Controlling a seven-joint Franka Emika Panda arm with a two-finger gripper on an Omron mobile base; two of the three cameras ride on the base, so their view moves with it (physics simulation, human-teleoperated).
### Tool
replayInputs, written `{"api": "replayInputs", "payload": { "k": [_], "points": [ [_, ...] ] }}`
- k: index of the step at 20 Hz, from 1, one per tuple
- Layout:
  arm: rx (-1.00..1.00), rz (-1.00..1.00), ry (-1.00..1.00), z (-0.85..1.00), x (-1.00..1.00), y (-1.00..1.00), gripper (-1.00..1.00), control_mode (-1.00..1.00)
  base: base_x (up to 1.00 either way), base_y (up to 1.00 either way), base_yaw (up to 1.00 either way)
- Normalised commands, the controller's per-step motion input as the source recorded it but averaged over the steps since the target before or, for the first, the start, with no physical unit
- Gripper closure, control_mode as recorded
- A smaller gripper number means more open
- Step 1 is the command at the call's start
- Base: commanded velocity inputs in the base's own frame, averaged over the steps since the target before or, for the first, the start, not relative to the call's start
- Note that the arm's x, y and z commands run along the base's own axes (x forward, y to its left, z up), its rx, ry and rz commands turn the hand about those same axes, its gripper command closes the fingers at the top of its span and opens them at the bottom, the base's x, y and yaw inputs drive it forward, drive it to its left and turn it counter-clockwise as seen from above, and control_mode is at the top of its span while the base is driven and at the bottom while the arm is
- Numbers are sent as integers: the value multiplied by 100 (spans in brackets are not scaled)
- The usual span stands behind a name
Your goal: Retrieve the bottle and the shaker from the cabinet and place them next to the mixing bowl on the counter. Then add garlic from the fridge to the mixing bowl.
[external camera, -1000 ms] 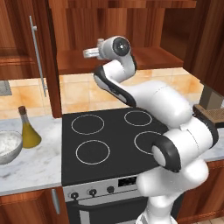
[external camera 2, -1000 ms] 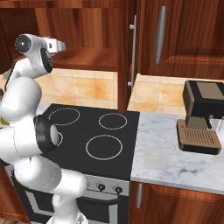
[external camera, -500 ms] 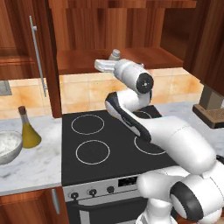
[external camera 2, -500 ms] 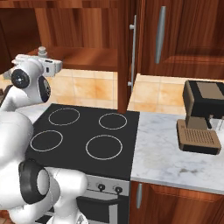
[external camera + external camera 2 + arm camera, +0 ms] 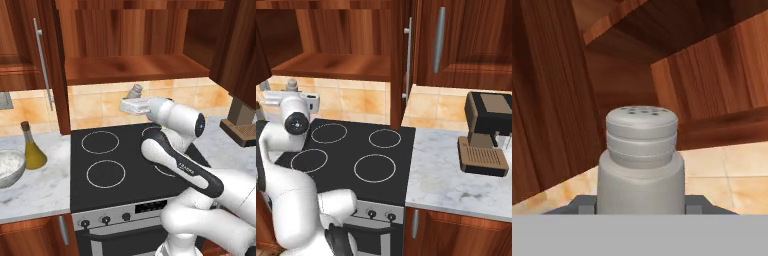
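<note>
The shaker (image 5: 641,160), a small pale grey cylinder with a holed round cap, stands upright between my fingers. My gripper (image 5: 641,209) is shut on it. The gripper (image 5: 131,101) holds the shaker (image 5: 134,91) in the air over the back of the stove, below the open cabinet shelf (image 5: 130,67). From the right side, the shaker (image 5: 292,84) sticks up from the gripper (image 5: 290,93). The bottle (image 5: 32,148) stands on the counter (image 5: 40,187) at the left, right beside the mixing bowl (image 5: 9,167). The fridge and the garlic are out of view.
The black stovetop (image 5: 115,160) lies under the arm. A coffee machine (image 5: 485,132) stands on the counter to the right of the stove. An open cabinet door (image 5: 235,45) hangs at the upper right, and another with a bar handle (image 5: 42,65) is at the left.
The hand has come down and away from the cabinet shelf with the shaker in it. The elbow has dropped low over the stove.
</note>
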Motion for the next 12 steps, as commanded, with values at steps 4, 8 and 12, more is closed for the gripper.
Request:
{"api": "replayInputs", "payload": {
  "k": [4, 8, 12],
  "points": [
    [-18, 26, 3, -100, -39, 0, 100, -100, 0, 0, 0],
    [-22, 31, 1, -100, -12, 12, 100, -100, 0, 0, 0],
    [-35, 16, 3, -98, 1, 28, 100, -100, 0, 0, 0]
  ]
}}
